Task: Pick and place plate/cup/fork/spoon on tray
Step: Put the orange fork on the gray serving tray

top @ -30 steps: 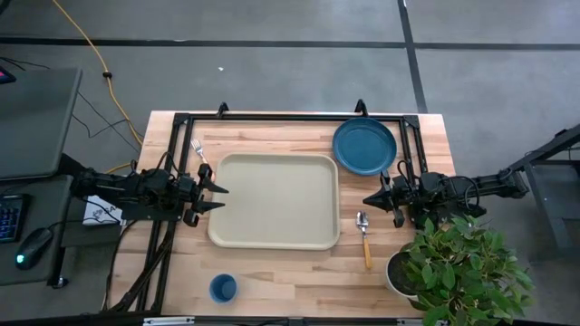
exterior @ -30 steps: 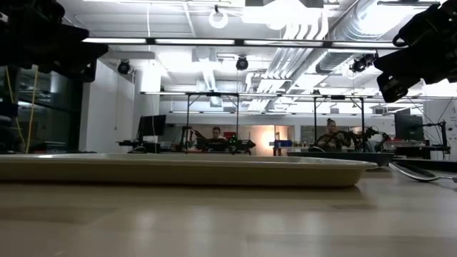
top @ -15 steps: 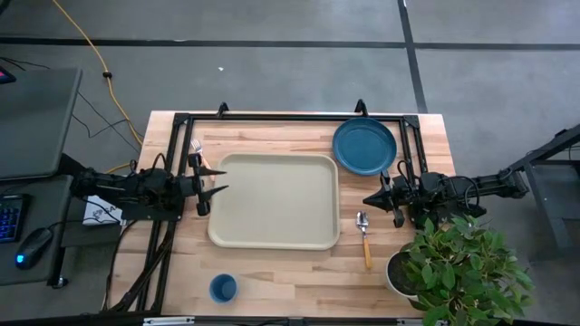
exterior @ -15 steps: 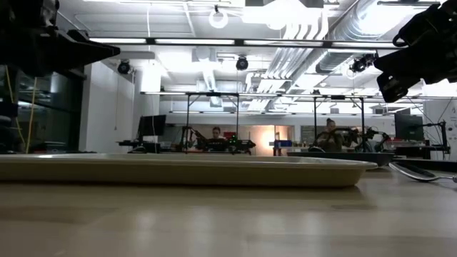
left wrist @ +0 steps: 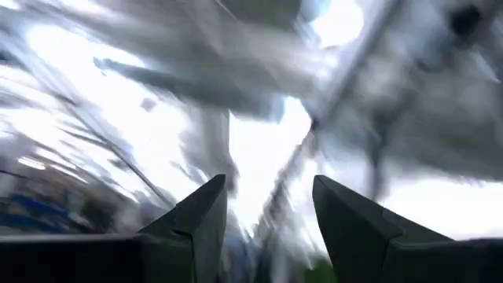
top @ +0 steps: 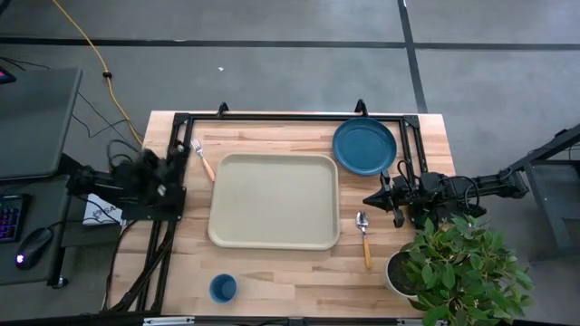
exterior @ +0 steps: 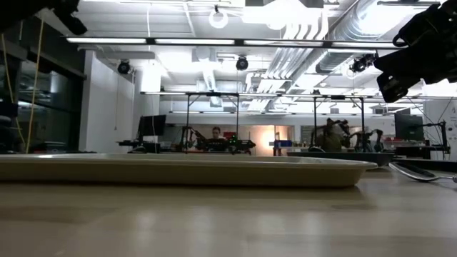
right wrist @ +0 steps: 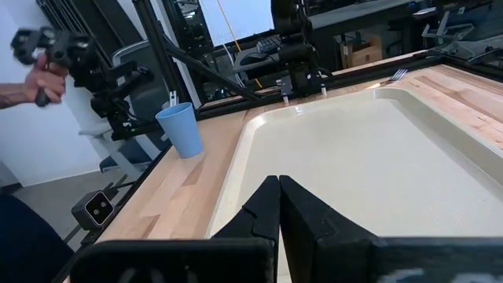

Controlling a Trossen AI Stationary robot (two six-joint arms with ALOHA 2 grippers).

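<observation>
The cream tray (top: 272,201) lies in the middle of the table. The blue plate (top: 364,145) rests flat at the far right. The small blue cup (top: 223,288) stands near the front edge, left of the middle. The fork (top: 201,158) lies by the tray's far left corner. The spoon (top: 363,237) lies just right of the tray. My left gripper (top: 172,167) is at the table's left edge, tipped upward, and open and empty in its wrist view (left wrist: 267,212). My right gripper (top: 370,200) hovers right of the tray, shut and empty (right wrist: 279,196).
A potted plant (top: 453,267) stands at the near right corner, close to my right arm. A black frame (top: 290,118) runs along the table's far edge. A person's hand (right wrist: 31,71) holds a device beyond the table's front edge.
My left gripper has drawn back from the tray's left rim toward the table's left edge and tipped upward, so its wrist view now looks at the ceiling. My right arm and all the dishes have stayed in place.
</observation>
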